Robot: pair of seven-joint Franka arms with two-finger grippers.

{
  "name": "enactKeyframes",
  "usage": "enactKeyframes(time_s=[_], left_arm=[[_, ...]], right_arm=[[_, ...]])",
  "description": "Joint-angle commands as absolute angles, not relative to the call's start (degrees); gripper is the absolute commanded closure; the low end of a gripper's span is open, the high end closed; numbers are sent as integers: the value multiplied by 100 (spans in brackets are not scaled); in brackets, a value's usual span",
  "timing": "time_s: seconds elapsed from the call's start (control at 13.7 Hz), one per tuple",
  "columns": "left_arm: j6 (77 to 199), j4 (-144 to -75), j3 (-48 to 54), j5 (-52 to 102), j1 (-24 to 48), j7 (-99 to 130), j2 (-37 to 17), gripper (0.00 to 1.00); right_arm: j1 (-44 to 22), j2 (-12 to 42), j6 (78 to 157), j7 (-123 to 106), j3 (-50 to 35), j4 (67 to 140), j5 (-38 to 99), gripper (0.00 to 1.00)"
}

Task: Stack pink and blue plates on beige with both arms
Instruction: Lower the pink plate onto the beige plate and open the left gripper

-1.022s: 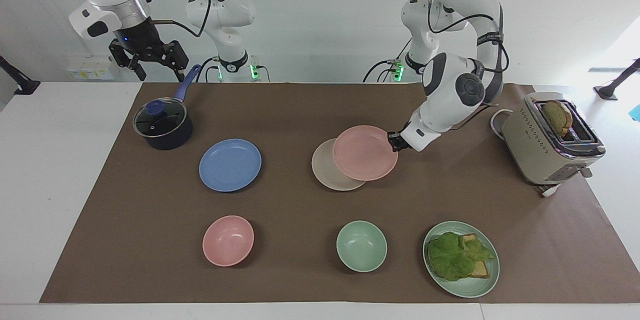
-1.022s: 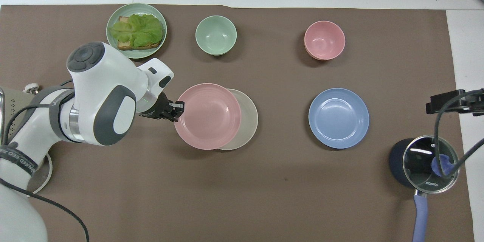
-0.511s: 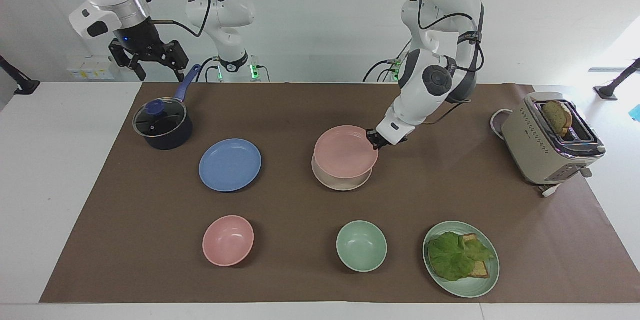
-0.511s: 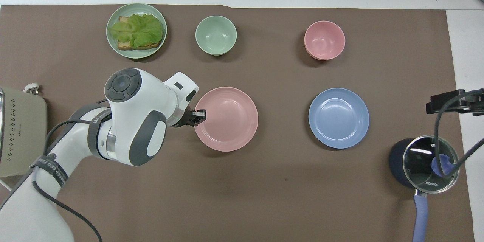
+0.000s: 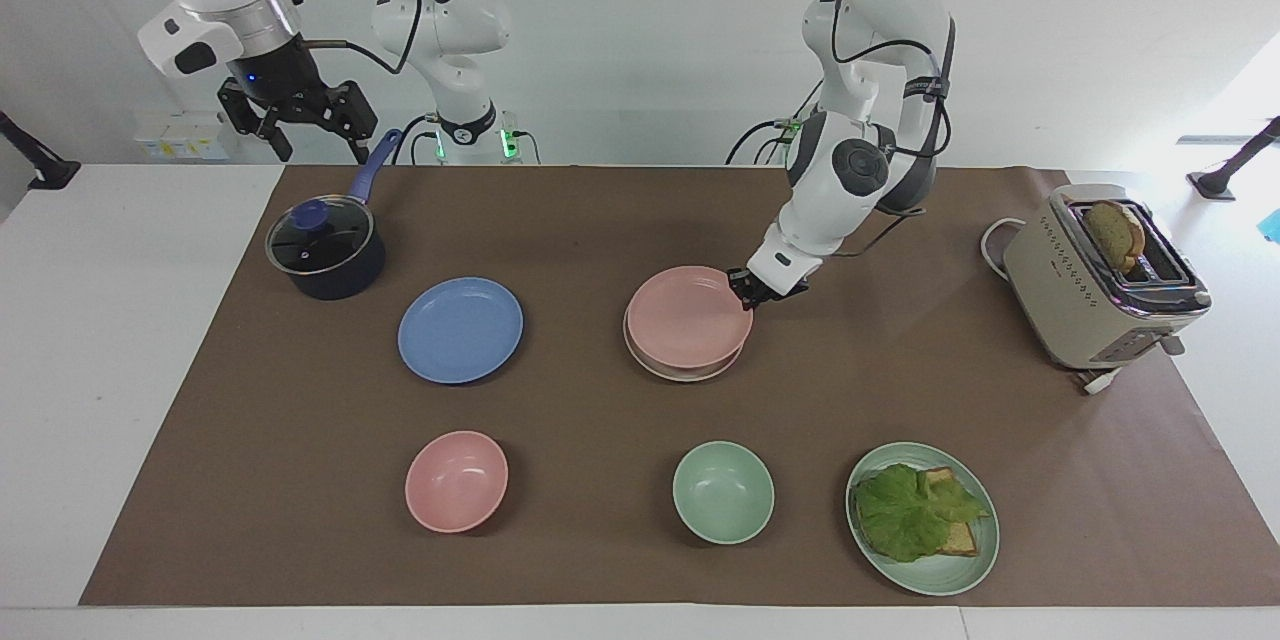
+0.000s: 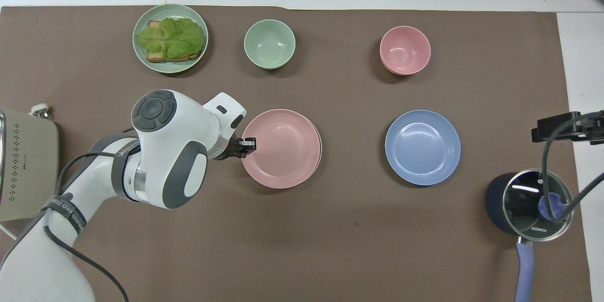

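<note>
Two plates now sit together: the pink plate [image 5: 688,315] lies on the beige plate [image 5: 684,366], so that stack is begun. The left gripper [image 5: 752,288] pinches its rim, closed tight. The blue plate [image 5: 460,329] waits nearby. The right gripper [image 5: 298,112] hangs open over the pot [image 5: 326,251].

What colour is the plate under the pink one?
Cream-beige; only the beige plate's rim shows under the pink plate, best in the facing view.
</note>
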State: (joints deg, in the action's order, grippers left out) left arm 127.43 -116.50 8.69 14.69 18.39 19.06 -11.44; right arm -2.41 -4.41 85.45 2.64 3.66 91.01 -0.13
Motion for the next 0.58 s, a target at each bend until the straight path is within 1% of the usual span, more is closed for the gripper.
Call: enactKeyframes(time_s=[0.0,0.15,0.22,0.29,0.37,0.51], left_arm=[[12929,-11769,791,1547,1969,1925,-1081,100],[13060,-11769,791,1547,1978,1925,-1090,100],[13069,-11769,791,1547,1978,1925,-1090,88],[13087,-11760,791,1538,1978,1925,-1090,16],[13104,-11734,791,1538,1969,1951,-1099,0],[13113,-11725,791,1538,1969,1978,-1099,0]], right_arm=[[-211,-448,8543,167,360,9070,35,0],[-211,-448,8543,167,360,9062,26,0],[-211,-448,8543,167,360,9070,26,0],[-211,-448,8543,167,360,9070,26,0],[-211,-448,8543,167,360,9070,35,0],[-211,-448,8543,167,360,9062,35,0]])
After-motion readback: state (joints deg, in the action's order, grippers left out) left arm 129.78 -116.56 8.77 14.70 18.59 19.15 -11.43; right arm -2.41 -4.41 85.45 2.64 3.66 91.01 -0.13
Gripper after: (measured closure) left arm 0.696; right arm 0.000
